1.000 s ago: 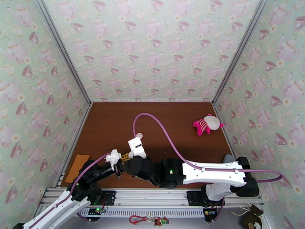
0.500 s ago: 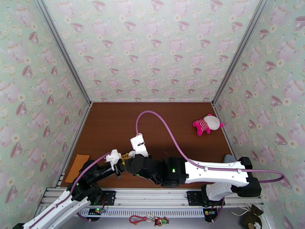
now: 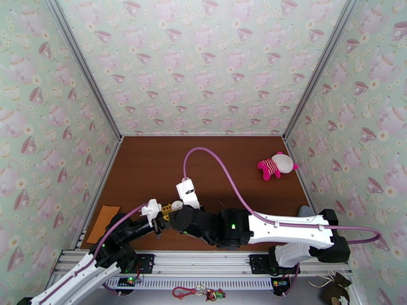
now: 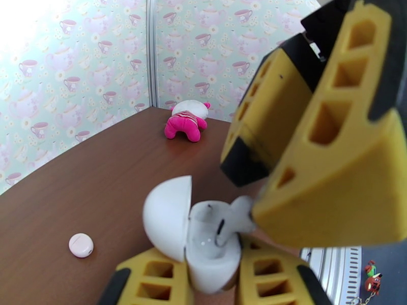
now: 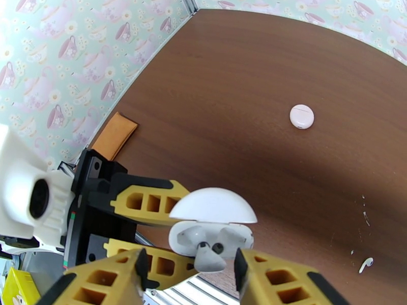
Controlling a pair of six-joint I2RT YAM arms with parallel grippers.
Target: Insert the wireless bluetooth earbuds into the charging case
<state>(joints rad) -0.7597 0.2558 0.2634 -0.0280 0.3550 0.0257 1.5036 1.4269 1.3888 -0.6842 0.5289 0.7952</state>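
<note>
Holding (left wrist view): the left gripper (image 4: 208,278) at the bottom edge has its jaws closed on the case (image 4: 211,257), one yellow finger on each side of the base.
lid: swung open to the left of the base, lower centre of the frame.
earbud (image 4: 204,215): just one, poking out of the mouth of the base, at its right side.
right gripper (image 4: 252,197): upper right, with its tips just above the case; whether a tip touches the poking earbud cannot be told.
second case (image 4: 81,245): closed, lying on the table (image 4: 102,189) at lower left.
plush (image 4: 187,120): pink and white, upper centre, near the wall.
right wrist view, jaws: the right gripper's fingers stand apart at the bottom edge, clamping nothing.
right wrist view, earbud: it hangs at the case's mouth, bottom centre, between the fingers and clear of both.
right wrist view, case: lid up, with a left gripper finger above and another below it.
loose earbud (image 5: 365,262): alone on the table, lower right.
cloth (image 5: 114,134): orange, left of centre, at the table's edge.
top view, grippers: they meet lower left of centre, near the table's front edge, with the case a white spot between them.
top view, plush: right of centre, well apart from the grippers.
cable (image 3: 219,169): a purple loop over the middle of the table.
</note>
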